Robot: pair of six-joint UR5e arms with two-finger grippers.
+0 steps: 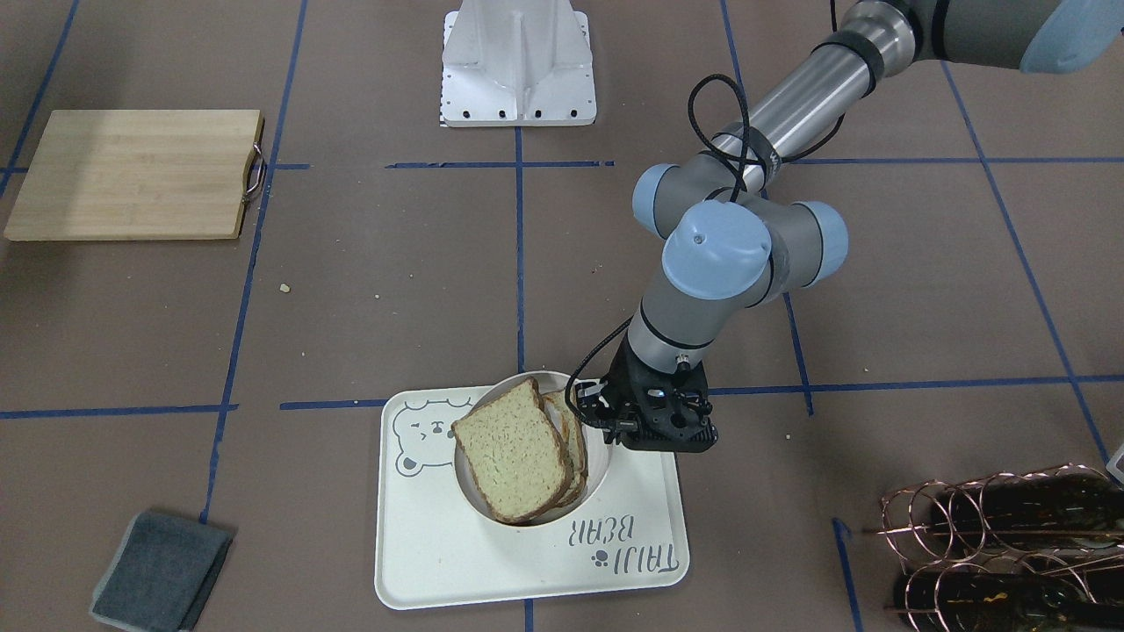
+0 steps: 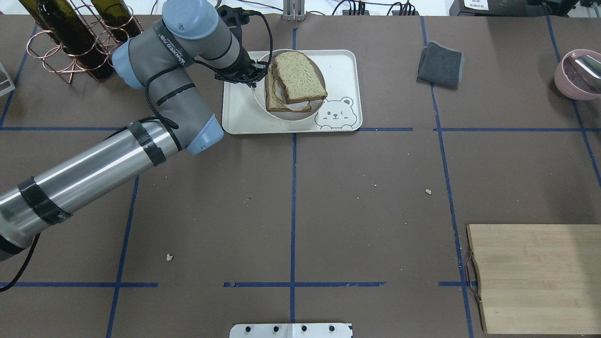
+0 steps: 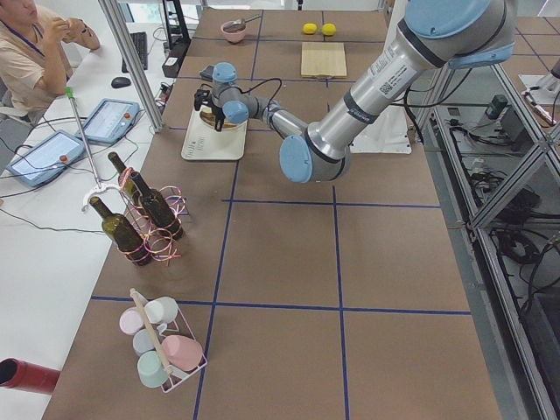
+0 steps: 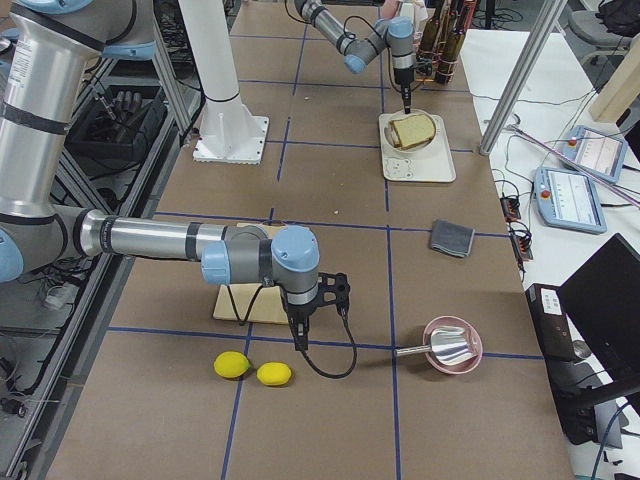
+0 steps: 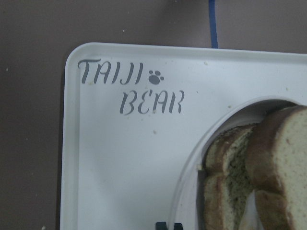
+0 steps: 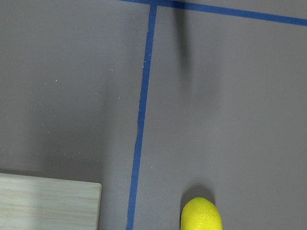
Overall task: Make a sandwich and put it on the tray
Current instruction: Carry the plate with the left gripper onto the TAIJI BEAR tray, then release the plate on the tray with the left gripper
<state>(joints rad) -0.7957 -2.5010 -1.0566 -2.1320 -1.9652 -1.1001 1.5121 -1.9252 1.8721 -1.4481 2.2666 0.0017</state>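
Brown matting crossed by blue tape lines covers the desk (image 1: 395, 290).

From the front-facing camera, a cream-white rectangular plastic tray with a grey bear drawing (image 1: 439, 562) lies on the desk. A small round white plate (image 1: 600, 461) sits on it. The sandwich of two tan, brown-crusted bread slices (image 1: 516, 458) lies on that plate, its top slice shifted off the lower one. The left pincer (image 1: 654, 423) points down just beside the sandwich, over the plate's edge. Well apart lie a light wooden cutting board with a metal handle (image 1: 132, 174), a folded grey cloth (image 1: 162, 570) and a copper wire rack of dark bottles (image 1: 1001, 544).

The overhead camera shows the left arm coming in from the left to the tray's left part. A pink bowl (image 2: 576, 75) stands at the far right.

The left side camera shows the near arm stretched out to the distant tray.

In the right side view, the right pincer (image 4: 300, 335) hangs over the desk beside the cutting board, near two yellow lemons (image 4: 232, 365). Whether it is clenched or released cannot be told.

The left wrist camera shows the tray's "TAIJI BEAR" lettering, with the plate and sandwich at the right. Two dark fingertips (image 5: 162, 225) sit close together at the bottom edge, so the pincer is clenched on the plate's edge.

The right wrist camera shows matting, one lemon and a corner of the board.
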